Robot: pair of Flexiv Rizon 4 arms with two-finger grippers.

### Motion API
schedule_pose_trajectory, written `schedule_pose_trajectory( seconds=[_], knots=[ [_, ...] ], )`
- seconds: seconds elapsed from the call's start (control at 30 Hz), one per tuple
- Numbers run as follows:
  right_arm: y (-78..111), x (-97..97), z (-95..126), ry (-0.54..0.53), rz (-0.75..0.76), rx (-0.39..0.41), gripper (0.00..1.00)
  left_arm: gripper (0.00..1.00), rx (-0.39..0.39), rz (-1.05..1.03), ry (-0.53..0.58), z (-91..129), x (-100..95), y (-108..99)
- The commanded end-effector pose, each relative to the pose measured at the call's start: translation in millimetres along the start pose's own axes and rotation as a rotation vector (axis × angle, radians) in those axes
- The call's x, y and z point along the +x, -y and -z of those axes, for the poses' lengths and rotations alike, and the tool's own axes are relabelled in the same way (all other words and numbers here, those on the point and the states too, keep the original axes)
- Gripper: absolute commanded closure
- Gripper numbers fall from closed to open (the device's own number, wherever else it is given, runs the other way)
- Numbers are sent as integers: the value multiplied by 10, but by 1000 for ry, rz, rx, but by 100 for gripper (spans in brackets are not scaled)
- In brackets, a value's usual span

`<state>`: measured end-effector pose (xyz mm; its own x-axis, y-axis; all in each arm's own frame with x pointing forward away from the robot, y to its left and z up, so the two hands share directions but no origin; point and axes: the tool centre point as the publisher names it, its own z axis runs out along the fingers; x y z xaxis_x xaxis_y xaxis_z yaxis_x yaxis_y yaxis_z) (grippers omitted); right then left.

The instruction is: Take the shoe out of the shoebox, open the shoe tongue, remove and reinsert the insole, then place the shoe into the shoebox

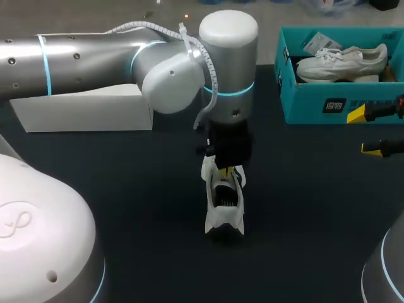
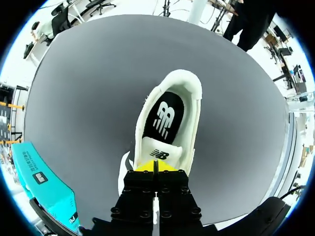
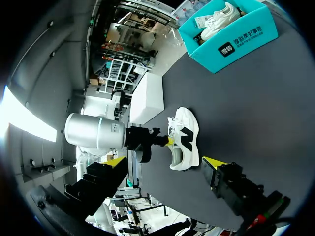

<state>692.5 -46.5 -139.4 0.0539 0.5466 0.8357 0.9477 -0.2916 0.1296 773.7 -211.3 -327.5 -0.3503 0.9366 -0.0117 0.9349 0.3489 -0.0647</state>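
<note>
A white shoe [image 1: 225, 205] stands on the dark table near the middle, its heel toward the front edge. In the left wrist view the shoe [image 2: 189, 123] shows its black insole [image 2: 165, 118] through the mouth. My left gripper [image 2: 154, 166] comes down from above and is shut on the white tongue [image 2: 158, 153]. Its yellow tips are pressed together there. The same gripper [image 1: 225, 169] hides the toe in the head view. My right gripper [image 1: 366, 131] hangs open at the right edge, in front of the shoebox and well clear of the shoe [image 3: 184, 140].
A teal shoebox [image 1: 315, 107] stands at the back right and holds a second white shoe [image 1: 341, 63]. A white box [image 1: 82, 110] lies at the back left, under my left arm. Dark tabletop lies around the shoe.
</note>
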Motion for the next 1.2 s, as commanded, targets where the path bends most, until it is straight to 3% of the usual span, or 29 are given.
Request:
schedule_pose_trajectory(
  seconds=[0.03, 0.43, 0.5, 0.6, 0.67, 1.0, 1.03, 1.1, 1.2],
  knots=[
    [8, -3, -2, 1, -1, -1, 0, 100, 230, 171, 180, 427, 102, -15],
    [8, -3, -2, 1, -1, -1, 0, 100, 230, 171, 180, 427, 102, -15],
    [8, -3, -2, 1, -1, -1, 0, 100, 261, 449, 86, 427, 54, -1],
    [8, -3, -2, 1, -1, -1, 0, 100, 88, 938, -37, 420, -6, 40],
    [8, -3, -2, 1, -1, -1, 0, 100, -190, 988, -32, 527, -14, 162],
    [8, -3, -2, 1, -1, -1, 0, 100, -190, 988, -32, 527, -14, 162],
    [8, -3, -2, 1, -1, -1, 0, 92, -190, 988, -32, 527, -14, 162],
    [8, -3, -2, 1, -1, -1, 0, 100, -190, 988, -32, 527, -14, 162],
    [8, -3, -2, 1, -1, -1, 0, 100, -190, 988, -32, 527, -14, 162]
  ],
)
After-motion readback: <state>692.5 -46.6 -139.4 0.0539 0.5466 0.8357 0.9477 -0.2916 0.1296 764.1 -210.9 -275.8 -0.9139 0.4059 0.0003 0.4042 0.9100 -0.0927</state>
